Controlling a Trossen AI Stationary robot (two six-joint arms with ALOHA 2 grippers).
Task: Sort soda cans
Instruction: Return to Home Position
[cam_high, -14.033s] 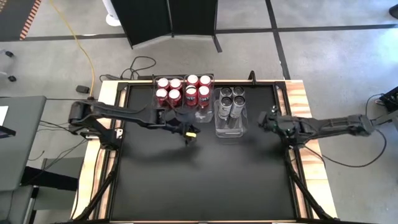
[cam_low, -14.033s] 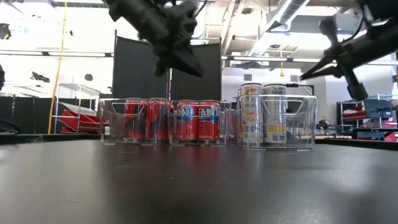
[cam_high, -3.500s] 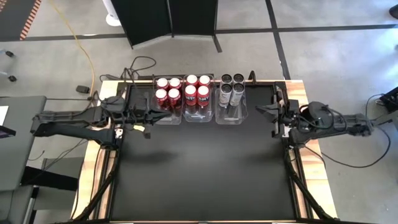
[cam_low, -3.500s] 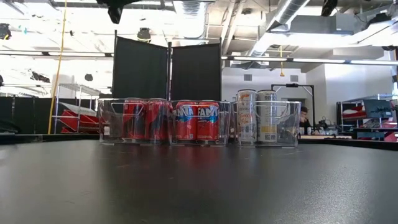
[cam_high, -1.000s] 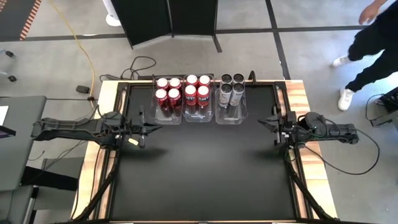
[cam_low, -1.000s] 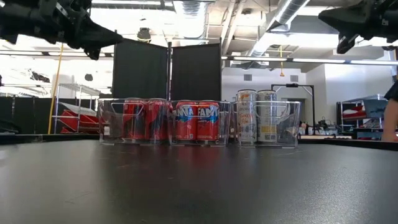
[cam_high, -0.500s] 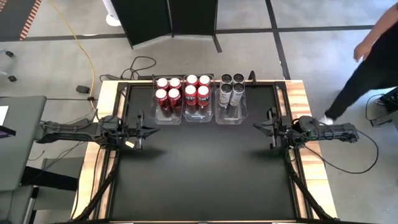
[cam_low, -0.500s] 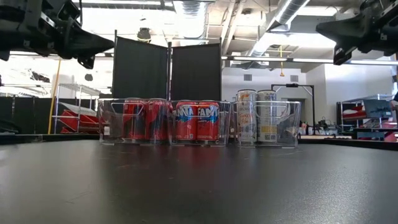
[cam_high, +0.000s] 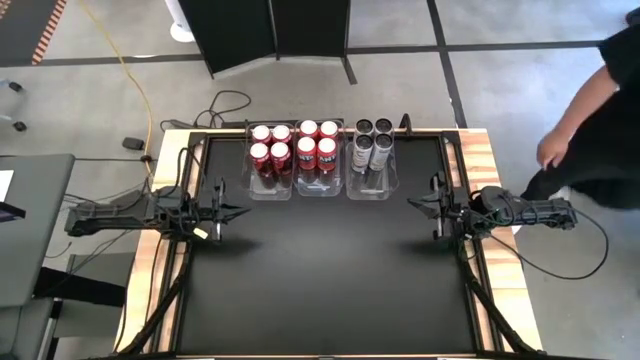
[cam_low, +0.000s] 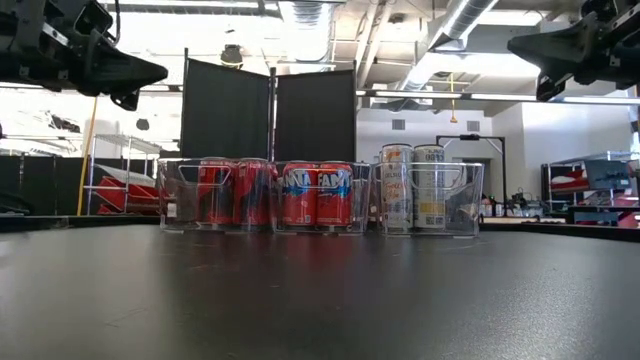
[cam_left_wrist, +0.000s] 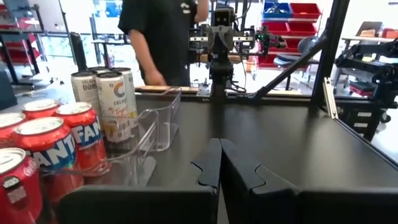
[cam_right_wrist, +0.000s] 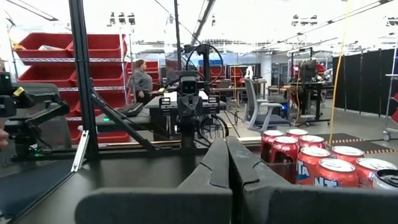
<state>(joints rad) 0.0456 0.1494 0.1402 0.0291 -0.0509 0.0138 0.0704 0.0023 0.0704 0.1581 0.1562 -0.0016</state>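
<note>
Soda cans (cam_high: 295, 147) in clear bins (cam_high: 370, 188) along bench (cam_high: 320, 290) far edge; L gripper (cam_high: 235, 211) at left edge, R gripper (cam_high: 413, 204) at right edge; both fingers pressed together, empty.

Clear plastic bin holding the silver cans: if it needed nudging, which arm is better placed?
Right, likely: the shut right end effector sits nearer the clear plastic bin of grey-silver cylindrical cans; the shut left end effector lies beyond the red cylindrical cans.

High camera looks straight down on the cans (cam_high: 307, 146); low one faces them level across the table (cam_high: 320, 290); wrist cameras face each other, cans alongside.
</note>
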